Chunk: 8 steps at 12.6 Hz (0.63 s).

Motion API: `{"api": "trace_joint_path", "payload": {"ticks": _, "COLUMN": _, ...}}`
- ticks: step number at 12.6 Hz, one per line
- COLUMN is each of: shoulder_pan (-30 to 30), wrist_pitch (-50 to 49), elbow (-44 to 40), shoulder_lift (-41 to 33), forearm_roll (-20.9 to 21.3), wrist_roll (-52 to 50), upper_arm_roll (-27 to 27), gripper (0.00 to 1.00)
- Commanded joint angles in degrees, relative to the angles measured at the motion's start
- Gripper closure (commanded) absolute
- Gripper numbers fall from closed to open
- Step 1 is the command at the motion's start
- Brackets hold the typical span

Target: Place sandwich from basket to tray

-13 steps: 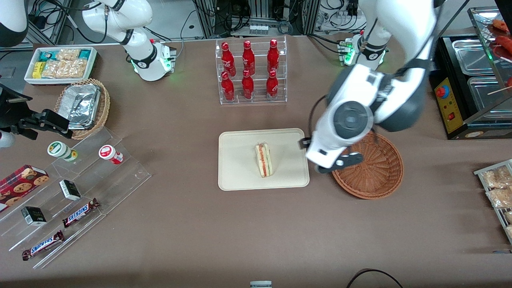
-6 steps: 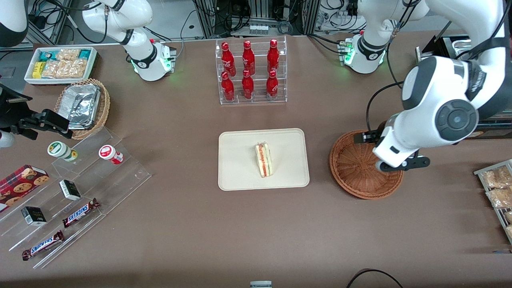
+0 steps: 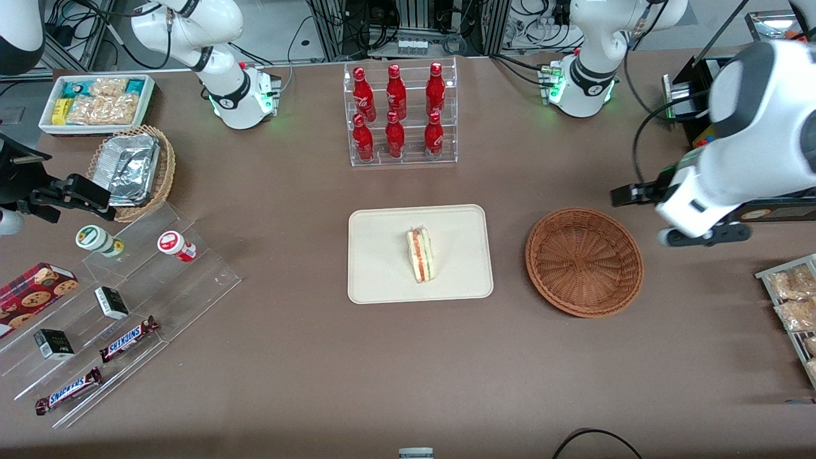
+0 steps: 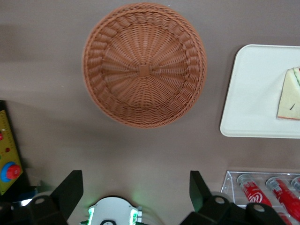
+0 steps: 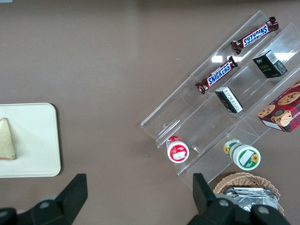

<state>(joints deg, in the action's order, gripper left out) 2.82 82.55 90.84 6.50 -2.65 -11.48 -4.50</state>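
Observation:
The sandwich lies on the cream tray in the middle of the table; it also shows in the left wrist view on the tray. The reddish-brown basket stands empty beside the tray, toward the working arm's end; it is seen from above in the left wrist view. My left gripper hangs high above the table, off the basket's rim toward the working arm's end. It is open and empty, with its fingers wide apart.
A clear rack of red bottles stands farther from the camera than the tray. A black appliance with a red button and snack trays sit by the working arm. A stepped acrylic display, a foil basket and a white bin lie toward the parked arm's end.
My left gripper has swung from the tray's edge across the basket toward the working arm's end and risen. The sandwich and basket have not moved.

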Motion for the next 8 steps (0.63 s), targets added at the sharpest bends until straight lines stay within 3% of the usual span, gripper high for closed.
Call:
{"api": "trace_joint_path", "payload": {"ticks": 1, "shoulder_pan": -5.18, "wrist_pitch": -2.20, "elbow": 1.72, "shoulder_lift": -4.47, "forearm_roll": 4.82, "wrist_roll": 1.63, "upper_arm_roll": -5.41, "gripper": 0.00}}
{"api": "trace_joint_path", "payload": {"ticks": 3, "shoulder_pan": -8.70, "wrist_pitch": -5.10, "elbow": 0.49, "shoulder_lift": -5.88, "forearm_roll": 5.55, "wrist_roll": 1.72, "upper_arm_roll": -7.45, "gripper": 0.00}}
{"api": "trace_joint_path", "payload": {"ticks": 8, "shoulder_pan": -10.91, "wrist_pitch": -10.47, "elbow": -1.80, "shoulder_lift": -8.61, "forearm_roll": 4.50, "wrist_roll": 3.64, "upper_arm_roll": -7.01, "gripper": 0.00}}
